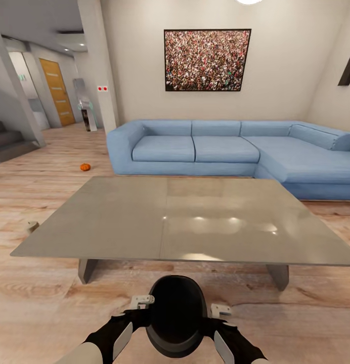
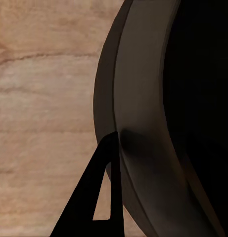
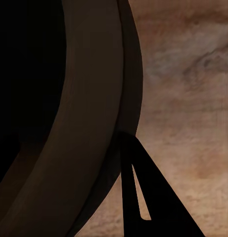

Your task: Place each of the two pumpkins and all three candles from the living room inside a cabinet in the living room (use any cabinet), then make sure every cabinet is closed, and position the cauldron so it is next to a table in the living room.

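You are carrying the cauldron (image 1: 176,316) low in front of the trunk, over the wooden floor (image 1: 53,303) just short of the near edge of the table (image 1: 195,222), and it is sitting between your two grippers. The left gripper (image 1: 140,302) is pressing on its left rim and the right gripper (image 1: 220,310) on its right rim; in each wrist view one dark finger (image 2: 101,197) is lying against the outer wall, so each looks clamped on the rim, though the inner fingers are hidden. To finish this step well, you are probably best lowering both sides evenly, keeping the pot level, and setting it on the floor close beside the table leg (image 1: 86,269) without knocking it. Both forearms are angling inward, wrists roughly level. One pumpkin (image 1: 85,167) is lying on the floor near the sofa (image 1: 215,149), well apart from you.
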Robot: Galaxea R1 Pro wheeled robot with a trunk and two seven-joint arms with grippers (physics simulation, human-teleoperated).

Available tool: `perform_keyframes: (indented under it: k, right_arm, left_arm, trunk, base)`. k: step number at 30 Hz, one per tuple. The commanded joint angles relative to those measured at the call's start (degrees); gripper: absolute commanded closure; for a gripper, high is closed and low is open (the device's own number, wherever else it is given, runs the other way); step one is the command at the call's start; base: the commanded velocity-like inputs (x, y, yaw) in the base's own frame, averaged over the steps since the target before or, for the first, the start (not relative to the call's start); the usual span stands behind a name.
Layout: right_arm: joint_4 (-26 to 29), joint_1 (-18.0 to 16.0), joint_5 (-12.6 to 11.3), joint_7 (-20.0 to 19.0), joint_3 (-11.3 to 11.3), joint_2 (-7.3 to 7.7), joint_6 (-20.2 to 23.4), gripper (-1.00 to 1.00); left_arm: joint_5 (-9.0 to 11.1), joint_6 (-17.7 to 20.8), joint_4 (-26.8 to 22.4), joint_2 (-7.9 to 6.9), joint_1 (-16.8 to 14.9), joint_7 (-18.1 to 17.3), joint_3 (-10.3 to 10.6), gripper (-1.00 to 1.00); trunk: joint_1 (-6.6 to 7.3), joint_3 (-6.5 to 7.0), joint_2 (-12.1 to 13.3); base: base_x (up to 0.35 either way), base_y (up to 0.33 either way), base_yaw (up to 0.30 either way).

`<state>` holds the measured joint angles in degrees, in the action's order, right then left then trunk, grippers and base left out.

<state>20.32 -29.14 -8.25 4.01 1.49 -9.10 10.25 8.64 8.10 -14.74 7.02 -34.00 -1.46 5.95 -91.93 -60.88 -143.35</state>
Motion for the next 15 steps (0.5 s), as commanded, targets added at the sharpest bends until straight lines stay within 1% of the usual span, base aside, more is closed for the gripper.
perform_keyframes:
  k: [1, 15]
  right_arm:
    - [-0.01, 0.01, -1.76, -0.67, 0.18, -0.66, 0.29, 1.00]
    - [-0.02, 0.02, -1.69, -0.67, 0.18, -0.66, 0.22, 1.00]
  left_arm:
    - [0.85, 0.07, -0.32, 0.00, -0.01, 0.05, 1.17, 1.00]
    - [0.85, 0.07, -0.34, -0.01, -0.01, 0.05, 1.17, 1.00]
  trunk:
    - [0.00, -0.04, -0.02]
    - [0.00, -0.04, -0.02]
  base:
    - [0.131, 0.000, 0.000]
    - [0.053, 0.000, 0.000]
